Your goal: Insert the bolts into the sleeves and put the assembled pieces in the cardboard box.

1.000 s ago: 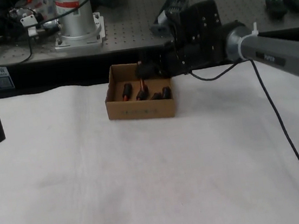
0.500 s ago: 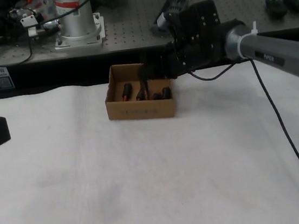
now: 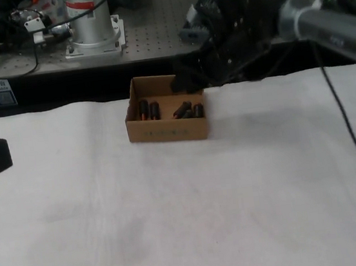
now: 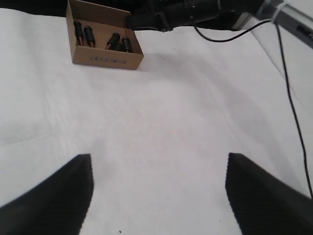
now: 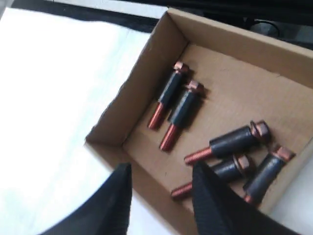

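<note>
Right gripper (image 5: 161, 167): fingers spread, nothing between them, hanging over one rim of the cardboard box (image 5: 138, 93). Just beyond its fingertips, five assembled pieces lie flat on the box floor. A pair (image 5: 175, 94) sits side by side and parallel, the other three (image 5: 234, 141) are bunched just beside them toward the opposite wall, and none touches the gripper. Left gripper (image 4: 159, 156): also spread wide and empty, over bare white cloth (image 4: 171, 112), with the box far ahead of it, well apart.
</note>
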Tool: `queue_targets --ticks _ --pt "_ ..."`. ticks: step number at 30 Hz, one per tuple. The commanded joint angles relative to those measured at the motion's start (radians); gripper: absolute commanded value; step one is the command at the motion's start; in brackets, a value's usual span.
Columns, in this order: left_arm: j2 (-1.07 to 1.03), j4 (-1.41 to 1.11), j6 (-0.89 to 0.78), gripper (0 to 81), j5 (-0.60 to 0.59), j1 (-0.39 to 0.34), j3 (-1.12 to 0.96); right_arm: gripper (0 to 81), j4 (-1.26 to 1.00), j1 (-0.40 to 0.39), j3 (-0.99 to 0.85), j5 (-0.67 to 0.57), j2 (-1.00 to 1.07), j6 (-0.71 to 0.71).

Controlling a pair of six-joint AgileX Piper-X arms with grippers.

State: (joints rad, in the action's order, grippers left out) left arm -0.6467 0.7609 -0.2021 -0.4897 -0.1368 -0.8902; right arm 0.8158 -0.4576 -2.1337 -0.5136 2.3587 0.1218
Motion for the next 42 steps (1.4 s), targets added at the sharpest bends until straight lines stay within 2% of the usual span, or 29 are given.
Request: queue_targets --ticks 1,7,13,17,24,28,33,37,42 --pt "0.000 0.002 0.044 54.5 0.010 0.003 -0.004 31.4 0.202 0.004 -0.014 0.047 -0.091 -0.122" --pt "0.000 0.002 0.114 54.5 0.015 0.003 0.052 31.4 0.522 0.002 -0.012 0.097 -0.202 -0.264" --pt "0.000 0.000 0.114 54.5 0.015 0.003 0.165 31.4 0.556 -0.016 0.078 0.108 -0.373 -0.274" --pt "0.000 -0.012 0.114 54.5 0.015 0.003 0.251 31.4 0.553 -0.042 0.255 0.150 -0.558 -0.280" --pt "0.000 -0.068 0.105 54.5 0.015 0.003 0.395 31.4 0.456 -0.083 0.740 0.222 -0.963 -0.256" --pt "0.000 -0.088 0.102 54.5 0.005 0.003 0.464 31.4 0.367 -0.087 1.027 0.231 -1.212 -0.166" --pt "0.000 -0.211 0.009 54.5 -0.005 0.003 0.565 31.4 0.229 -0.087 1.339 0.231 -1.549 0.030" --pt "0.000 -0.337 -0.100 54.5 -0.056 0.003 0.657 31.4 0.151 -0.087 1.538 0.235 -1.774 0.201" --pt "0.000 -0.388 -0.212 54.5 -0.057 0.003 0.765 31.4 0.102 -0.087 1.736 0.262 -2.017 0.370"
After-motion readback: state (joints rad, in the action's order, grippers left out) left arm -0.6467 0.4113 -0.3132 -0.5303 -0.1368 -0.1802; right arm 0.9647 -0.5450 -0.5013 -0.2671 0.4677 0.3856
